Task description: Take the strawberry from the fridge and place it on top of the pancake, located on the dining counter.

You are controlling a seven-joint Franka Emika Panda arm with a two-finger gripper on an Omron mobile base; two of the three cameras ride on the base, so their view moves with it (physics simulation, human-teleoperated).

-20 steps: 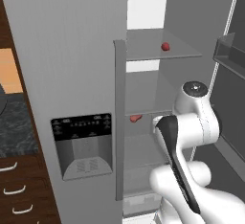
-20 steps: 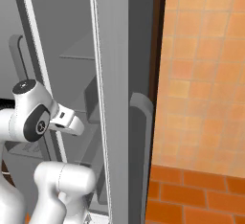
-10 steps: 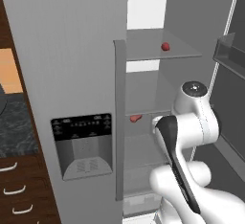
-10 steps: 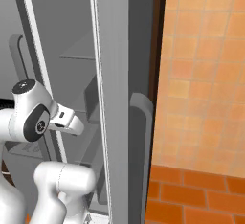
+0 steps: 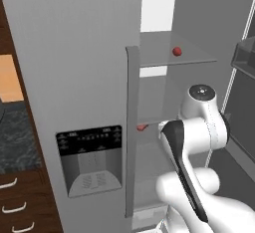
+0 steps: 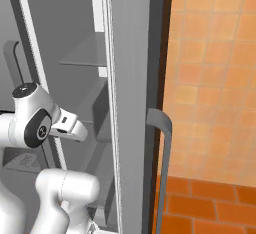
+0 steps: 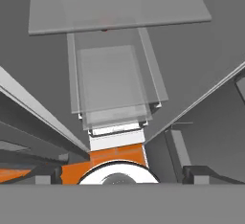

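Arm folded upright, wrist reaching into the open fridge (image 5: 99, 53) below the strawberry (image 5: 177, 52); jaws' spread cannot be told.

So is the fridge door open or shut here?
Open: the fridge has its right door swung out, exposing grey shelves with the strawberry on the upper one.

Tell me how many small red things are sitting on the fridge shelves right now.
2. One red fruit sits on the upper shelf; another red item sits on the shelf below, partly hidden by the door edge. More may be hidden behind the arm.
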